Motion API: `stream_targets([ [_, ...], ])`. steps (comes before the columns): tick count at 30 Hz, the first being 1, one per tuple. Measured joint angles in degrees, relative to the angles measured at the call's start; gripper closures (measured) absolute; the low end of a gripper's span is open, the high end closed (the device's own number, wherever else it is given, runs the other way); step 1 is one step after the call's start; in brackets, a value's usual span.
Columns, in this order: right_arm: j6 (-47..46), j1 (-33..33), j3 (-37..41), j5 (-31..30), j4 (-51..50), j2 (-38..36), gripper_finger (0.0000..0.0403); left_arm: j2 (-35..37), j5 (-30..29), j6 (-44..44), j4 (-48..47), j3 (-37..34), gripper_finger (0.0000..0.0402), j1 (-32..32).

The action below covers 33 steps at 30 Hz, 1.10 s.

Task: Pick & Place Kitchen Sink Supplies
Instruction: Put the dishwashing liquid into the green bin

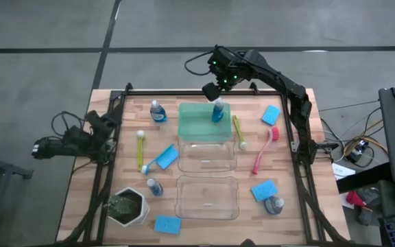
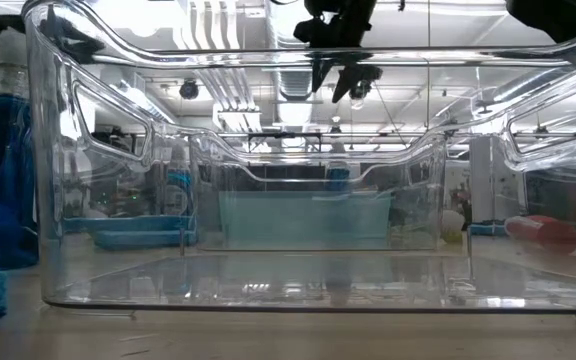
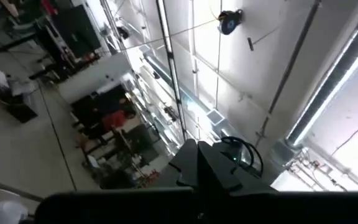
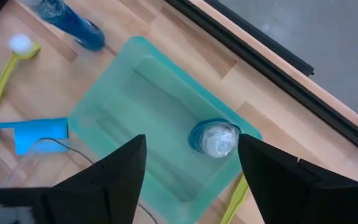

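A clear bottle of blue liquid [image 1: 217, 110] stands upright in the green tray [image 1: 196, 123] at the table's far middle; the right wrist view shows its white cap [image 4: 215, 138] from above. My right gripper [image 4: 191, 142] hangs open above that bottle, pointing down and clear of it; it also shows at the top of the low view [image 2: 346, 85]. My left gripper [image 1: 50, 146] is shut, folded back at the table's left edge and pointing up at the ceiling. Other bottles [image 1: 158, 111], blue sponges [image 1: 166, 157] and brushes [image 1: 264, 151] lie on the wood.
Two clear bins [image 1: 207, 156] [image 1: 207, 197] sit in the middle of the table, near side of the tray. A white pot of greenery [image 1: 129, 206] stands at the near left. A black frame [image 1: 184, 91] runs around the tabletop.
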<state>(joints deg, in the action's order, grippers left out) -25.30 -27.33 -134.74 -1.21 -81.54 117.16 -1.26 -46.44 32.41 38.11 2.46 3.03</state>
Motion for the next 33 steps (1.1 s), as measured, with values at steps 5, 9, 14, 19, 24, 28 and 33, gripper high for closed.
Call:
stream_targets([
  [5,-0.02,0.09,0.00,0.15,0.29,-0.02,0.0161,-0.38,5.42,6.62,-0.15,0.08,0.0396,-0.20],
  [9,-0.20,0.30,0.00,0.19,1.77,-0.04,0.0158,-1.61,7.02,12.56,-0.23,0.21,0.0389,-0.20],
  [14,-0.49,1.18,0.00,1.46,3.29,-0.33,0.0151,-6.09,6.32,19.59,-6.75,3.65,0.0335,-0.20],
  [19,2.54,2.37,0.00,3.19,4.99,-1.60,0.0147,-12.23,2.84,19.99,-7.84,8.92,0.0267,-0.30],
  [24,7.00,4.19,0.00,3.18,9.81,-3.32,0.0156,-19.15,0.39,11.51,-19.23,17.49,0.0213,-0.35],
  [28,10.16,5.48,0.00,3.17,13.47,-4.62,0.0165,-25.46,-1.47,19.78,-40.76,26.31,0.0187,-1.23],
  [33,13.79,7.10,0.00,2.58,16.35,-5.59,0.0170,-33.39,-1.57,26.88,-57.58,35.99,0.0180,-2.84],
])
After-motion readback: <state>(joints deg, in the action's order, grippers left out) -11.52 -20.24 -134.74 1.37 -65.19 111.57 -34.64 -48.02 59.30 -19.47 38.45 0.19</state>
